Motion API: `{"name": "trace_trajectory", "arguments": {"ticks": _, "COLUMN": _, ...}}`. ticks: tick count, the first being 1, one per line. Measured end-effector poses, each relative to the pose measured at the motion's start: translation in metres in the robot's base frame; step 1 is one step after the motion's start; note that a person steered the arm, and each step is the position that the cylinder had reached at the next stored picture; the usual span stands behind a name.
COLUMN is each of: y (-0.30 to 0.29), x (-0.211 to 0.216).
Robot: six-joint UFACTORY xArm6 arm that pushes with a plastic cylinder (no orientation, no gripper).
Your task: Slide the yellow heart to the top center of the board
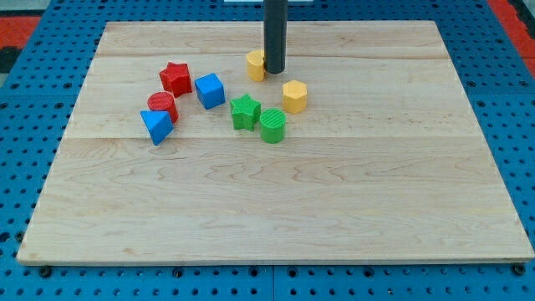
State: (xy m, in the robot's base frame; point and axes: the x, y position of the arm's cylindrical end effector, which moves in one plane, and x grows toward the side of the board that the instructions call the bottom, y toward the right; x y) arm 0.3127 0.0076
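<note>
**Tip against the yellow heart near the far edge**

While my rod stands upright near the middle of the board's top edge, my tip [275,70] rests on the wood touching the right side of the yellow heart [255,64]. My tool is a bare rod with nothing to clench or release; it grasps nothing and only presses sideways against that block. The rod hides part of the heart, so its shape is not fully clear from here. The heart lies close to the top edge, slightly left of that edge's midpoint.

Just toward the bottom edge and to the right of my tip sits a yellow hexagonal block [294,96], apart from both the rod and the heart. Nearer the board's centre, a green star [245,111] and a green cylinder [272,126] stand just beside each other, the cylinder on the side of the right edge and nearer the bottom edge.

Toward the left edge lies a looser group: a blue cube [210,90], a red star [175,79] closer to the top left corner, a red cylinder [163,106] below it, and a blue triangular block [156,126] touching or nearly touching that cylinder. The wooden board [276,209] rests on a blue perforated bench [518,125].
</note>
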Motion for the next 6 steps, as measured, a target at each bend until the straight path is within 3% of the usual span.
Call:
{"name": "trace_trajectory", "arguments": {"ticks": 1, "y": -0.013, "x": 0.016}}
{"name": "trace_trajectory", "arguments": {"ticks": 3, "y": -0.023, "x": -0.063}}
{"name": "trace_trajectory", "arguments": {"ticks": 4, "y": -0.006, "x": -0.022}}
{"name": "trace_trajectory", "arguments": {"ticks": 5, "y": -0.059, "x": -0.016}}
{"name": "trace_trajectory", "arguments": {"ticks": 6, "y": -0.083, "x": -0.039}}
